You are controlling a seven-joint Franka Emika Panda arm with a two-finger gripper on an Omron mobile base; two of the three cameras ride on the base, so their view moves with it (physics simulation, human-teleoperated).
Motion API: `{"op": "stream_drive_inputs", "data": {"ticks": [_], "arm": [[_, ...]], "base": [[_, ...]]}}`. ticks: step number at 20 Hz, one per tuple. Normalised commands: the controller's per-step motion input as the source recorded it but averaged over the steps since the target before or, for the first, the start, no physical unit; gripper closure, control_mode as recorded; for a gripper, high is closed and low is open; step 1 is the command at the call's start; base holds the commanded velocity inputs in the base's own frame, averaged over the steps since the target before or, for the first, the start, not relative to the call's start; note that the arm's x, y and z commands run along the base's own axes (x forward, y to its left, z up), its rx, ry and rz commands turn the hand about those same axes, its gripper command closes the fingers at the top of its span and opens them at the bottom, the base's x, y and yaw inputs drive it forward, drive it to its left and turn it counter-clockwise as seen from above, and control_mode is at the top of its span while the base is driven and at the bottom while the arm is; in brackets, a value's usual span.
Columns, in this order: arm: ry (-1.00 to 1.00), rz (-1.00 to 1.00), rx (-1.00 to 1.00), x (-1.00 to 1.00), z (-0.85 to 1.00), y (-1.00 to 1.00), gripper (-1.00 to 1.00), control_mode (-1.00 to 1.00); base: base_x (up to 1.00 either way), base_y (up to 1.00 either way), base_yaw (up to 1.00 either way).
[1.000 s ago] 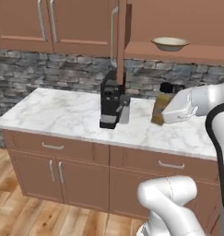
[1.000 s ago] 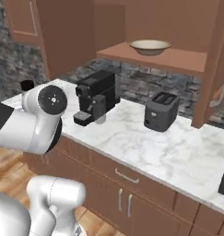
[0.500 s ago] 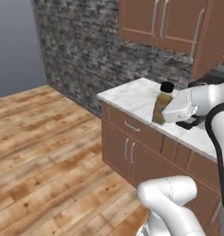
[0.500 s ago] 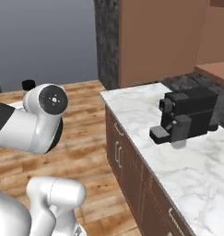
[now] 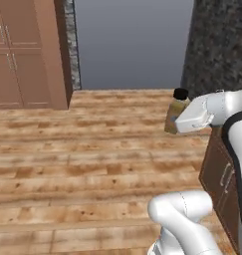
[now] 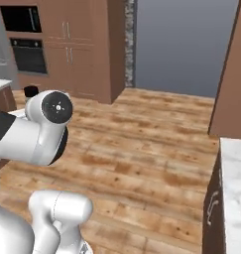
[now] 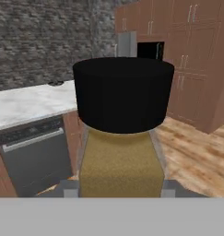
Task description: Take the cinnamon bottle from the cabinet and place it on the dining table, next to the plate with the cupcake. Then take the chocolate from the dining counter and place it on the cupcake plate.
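Cinnamon bottle (image 7: 121,133) sits clamped in the end effector (image 7: 120,188), upright, its tan squarish body pinched from both sides and its round black cap standing above the fingers (image 7: 70,188). The jaws are closed in on the bottle's width, with no gap showing at either side of the body.

From the left base view, the same bottle (image 5: 176,113) hangs in the air at the end of the white arm, well above a wooden plank floor (image 5: 92,149), with the end effector (image 5: 178,122) gripping its lower half. A tall reddish-brown cupboard (image 5: 28,55) stands at the far left, well apart from the bottle.

From the right base view, the black cap (image 6: 30,91) peeks out just behind the arm's big white joint. A built-in oven (image 6: 27,55) sits in the brown cupboard wall beyond. At the right edge a marble-topped bench (image 6: 236,183) with brown drawers stands, apart from the arm.
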Motion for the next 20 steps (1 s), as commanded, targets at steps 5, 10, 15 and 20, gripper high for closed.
{"op": "stream_drive_inputs", "data": {"ticks": [5,10,15,20], "arm": [[0.0,0.0,0.0,0.0,0.0,0.0,1.0,1.0],[0.0,0.0,0.0,0.0,0.0,0.0,1.0,1.0],[0.0,0.0,0.0,0.0,0.0,0.0,1.0,1.0],[0.0,0.0,0.0,0.0,0.0,0.0,1.0,1.0]], "base": [[-0.05,-0.01,0.98],[0.05,0.0,0.9],[0.26,-0.07,0.71],[0.74,-0.37,0.08]]}}
